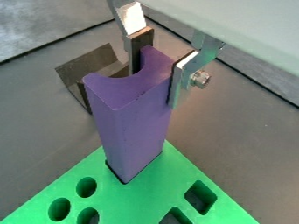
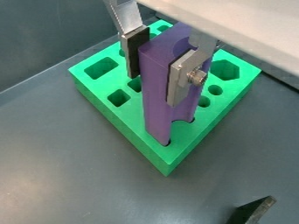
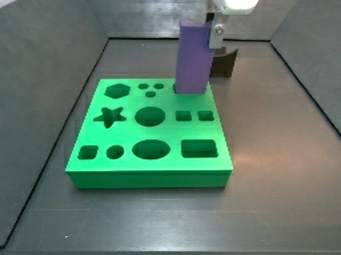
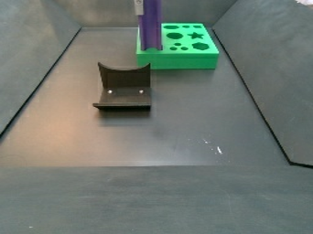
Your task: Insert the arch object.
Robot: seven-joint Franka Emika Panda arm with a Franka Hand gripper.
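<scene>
The arch object is a tall purple bar with a curved notch in its top end. It stands upright with its lower end in a slot of the green board, at a back corner of the board in a side view. My gripper is at the bar's top end, with one finger on each flat side, shut on it. The same grip shows in the other wrist view. In a side view the bar rises from the board.
The green board has several shaped holes: star, circles, squares. The dark fixture stands on the grey floor beside the board, and shows behind the bar. Grey walls enclose the floor.
</scene>
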